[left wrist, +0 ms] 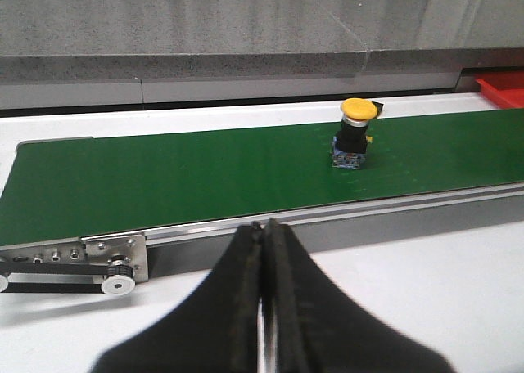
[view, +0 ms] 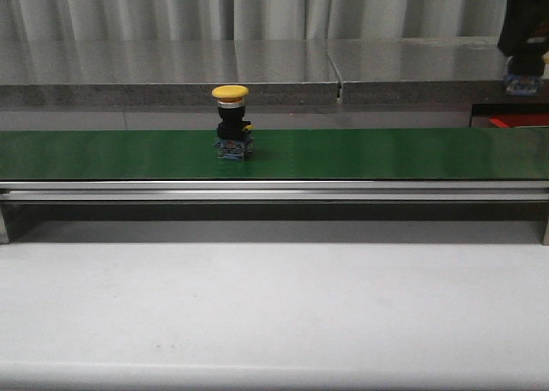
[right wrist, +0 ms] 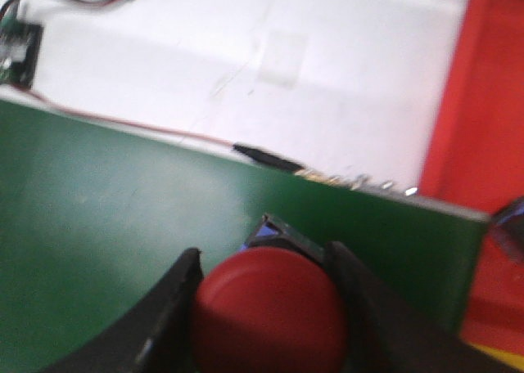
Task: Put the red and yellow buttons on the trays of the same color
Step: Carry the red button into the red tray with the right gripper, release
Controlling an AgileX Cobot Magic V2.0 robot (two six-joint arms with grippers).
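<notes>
A yellow button (view: 231, 119) with a black body stands upright on the green conveyor belt (view: 120, 153), left of the middle; it also shows in the left wrist view (left wrist: 355, 130). My left gripper (left wrist: 265, 230) is shut and empty, near the belt's front rail, apart from the button. My right gripper (right wrist: 266, 262) is shut on a red button (right wrist: 270, 312) and holds it above the belt's right end. In the front view it (view: 523, 44) hangs high at the far right with the button's blue base (view: 521, 84) showing. The red tray (right wrist: 483, 136) lies just beyond the belt's end. A corner of the yellow tray is in view at the lower right of the right wrist view.
A grey stone ledge (view: 171, 74) runs behind the belt. The belt's aluminium rail (view: 274, 190) faces the white table (view: 274, 314). A pulley and bracket (left wrist: 115, 267) sit at the belt's left end. A red wire and clip (right wrist: 262, 156) lie behind the belt's right end.
</notes>
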